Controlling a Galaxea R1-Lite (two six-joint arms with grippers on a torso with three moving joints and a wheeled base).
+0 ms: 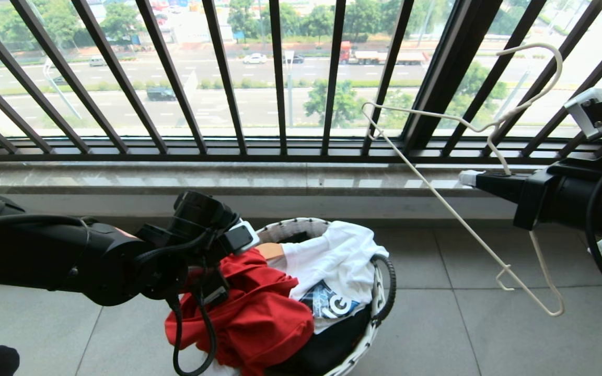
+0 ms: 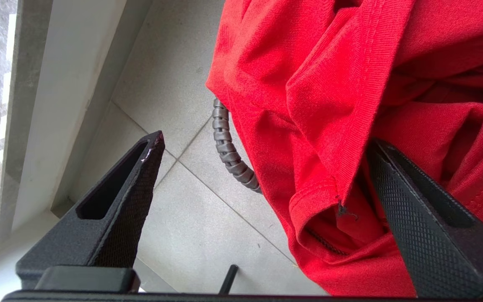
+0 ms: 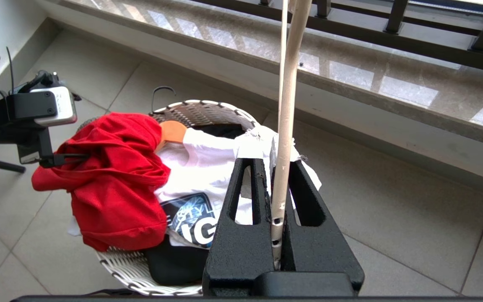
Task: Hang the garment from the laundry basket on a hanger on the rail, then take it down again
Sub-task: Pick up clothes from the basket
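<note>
Beside basket (image 1: 379,308), steeply tilted hanger (image 1: 452,209)

a black barred window railing (image 1: 280,78) runs across the back, above a polished stone sill (image 1: 217,180). beyond it lie a road with cars, a truck and green trees. the floor is grey tile (image 1: 468,334). a white t-shirt with a dark printed patch (image 1: 337,271) lies crumpled over a black garment (image 3: 174,264). a tan wooden hanger end (image 3: 173,129) pokes out beside them.
</note>
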